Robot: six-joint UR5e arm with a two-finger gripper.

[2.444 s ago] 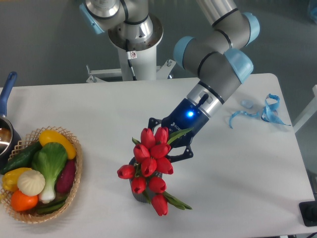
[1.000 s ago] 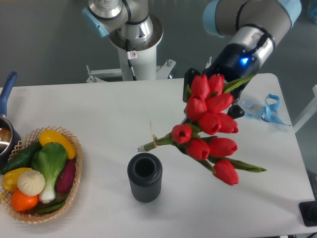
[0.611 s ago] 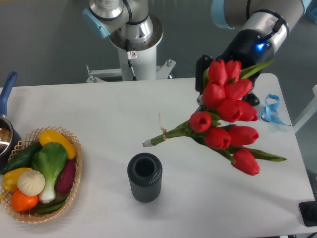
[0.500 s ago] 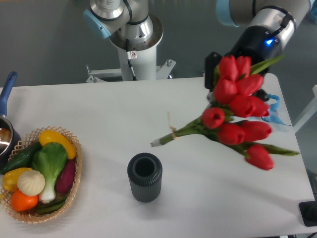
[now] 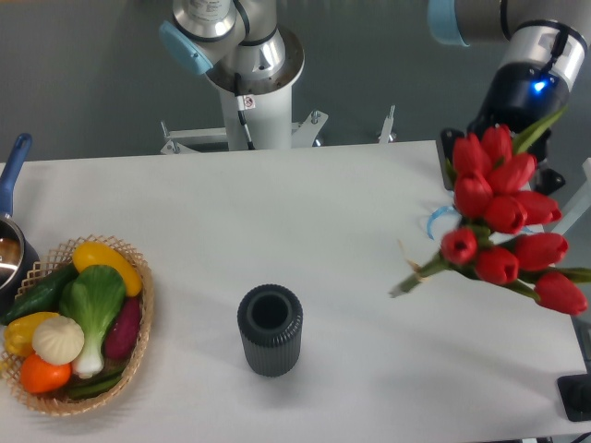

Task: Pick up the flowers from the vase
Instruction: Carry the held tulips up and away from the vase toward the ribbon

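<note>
The flowers [image 5: 503,221], a bunch of red tulip buds with green stems, hang in the air over the table's right side, stems pointing down-left. My gripper [image 5: 499,166] is shut on the flowers from behind; its fingers are mostly hidden by the buds. The vase [image 5: 270,329], a short dark grey ribbed cylinder, stands upright and empty at the table's front middle, well to the left of the bunch.
A woven basket [image 5: 138,318] of coloured vegetables sits at the front left. A pot with a blue handle [image 5: 11,171] is at the left edge. A blue ribbon [image 5: 436,220] lies on the table behind the flowers. The robot's base [image 5: 249,83] stands at the back.
The flowers left the vase and rose with my gripper. They have since travelled right, from above the table's middle to its right edge. The vase stayed put.
</note>
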